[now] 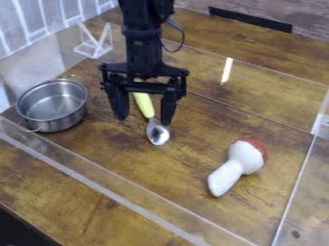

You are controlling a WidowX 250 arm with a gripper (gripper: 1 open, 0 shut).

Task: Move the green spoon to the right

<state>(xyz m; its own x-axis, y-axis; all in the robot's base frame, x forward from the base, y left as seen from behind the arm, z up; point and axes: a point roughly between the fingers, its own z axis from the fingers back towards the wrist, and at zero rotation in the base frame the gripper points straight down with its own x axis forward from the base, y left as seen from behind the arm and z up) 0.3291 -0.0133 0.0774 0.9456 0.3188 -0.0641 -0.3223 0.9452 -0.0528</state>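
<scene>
The green spoon (150, 115) lies on the wooden table (90, 192), its pale yellow-green handle pointing up-left and its shiny silver bowl at the lower right. My gripper (144, 108) points straight down over the handle, open, one black finger (119, 104) to the left of the handle and the other to its right. The handle shows in the gap between them. Whether the fingertips touch the table I cannot tell.
A round steel pot (52, 103) stands at the left. A white mushroom-shaped object with a red-brown tip (236, 165) lies at the lower right. Clear plastic walls (295, 207) ring the table, with a clear stand (92, 40) at the back left.
</scene>
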